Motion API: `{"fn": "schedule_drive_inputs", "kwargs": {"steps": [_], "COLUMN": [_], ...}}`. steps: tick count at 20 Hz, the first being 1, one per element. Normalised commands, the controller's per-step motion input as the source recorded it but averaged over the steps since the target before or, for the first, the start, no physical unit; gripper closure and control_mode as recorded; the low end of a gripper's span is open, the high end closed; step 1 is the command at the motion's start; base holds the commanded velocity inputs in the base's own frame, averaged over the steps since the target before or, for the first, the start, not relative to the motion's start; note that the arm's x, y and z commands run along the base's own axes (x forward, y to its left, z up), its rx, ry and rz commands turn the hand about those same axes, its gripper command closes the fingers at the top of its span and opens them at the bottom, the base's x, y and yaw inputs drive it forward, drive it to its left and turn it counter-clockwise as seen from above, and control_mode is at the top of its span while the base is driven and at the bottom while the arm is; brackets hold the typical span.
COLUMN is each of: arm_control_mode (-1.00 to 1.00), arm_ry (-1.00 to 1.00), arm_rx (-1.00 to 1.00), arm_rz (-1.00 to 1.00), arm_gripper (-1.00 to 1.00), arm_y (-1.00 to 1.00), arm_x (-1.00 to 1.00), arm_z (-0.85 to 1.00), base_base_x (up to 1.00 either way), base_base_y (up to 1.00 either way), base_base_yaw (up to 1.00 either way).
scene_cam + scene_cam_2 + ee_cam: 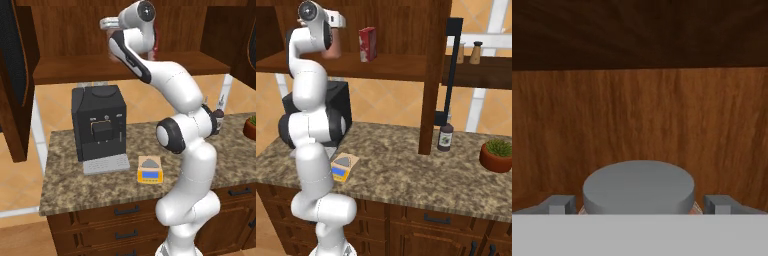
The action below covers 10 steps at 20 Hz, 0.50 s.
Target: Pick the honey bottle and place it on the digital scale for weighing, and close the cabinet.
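The honey bottle (332, 50), a reddish-brown jar, stands on the shelf inside the open cabinet (125, 67), partly behind my arm. In the hand view its grey lid (638, 187) sits between my two fingertips (559, 204), which lie against both sides of the jar. My gripper (640, 205) points level toward the cabinet's wooden back wall. The digital scale (150, 169), yellow with a grey plate, lies on the granite counter below, also seen beside my arm's base (342, 167). The left cabinet door (15, 75) stands swung open.
A black coffee machine (99, 122) stands on the counter left of the scale. A red-and-white carton (367, 44) shares the shelf, right of the jar. A dark bottle (445, 137) and a potted plant (497, 154) sit at the counter's right. Drawers (127, 210) run below.
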Motion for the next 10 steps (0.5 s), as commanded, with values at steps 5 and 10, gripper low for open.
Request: {"fn": "schedule_drive_inputs", "kwargs": {"steps": [5,10], "arm_control_mode": [-1.0,-1.0], "arm_ry": [-0.25,-0.3], "arm_rx": [0.08,0.1], "arm_rz": [0.0,0.0], "arm_gripper": [1.0,1.0], "arm_y": [0.07,0.03], "arm_x": [-0.09,-0.37], "arm_z": [0.0,0.0], "base_base_x": [0.0,0.0], "base_base_y": [0.0,0.0], "base_base_yaw": [0.0,0.0]}}
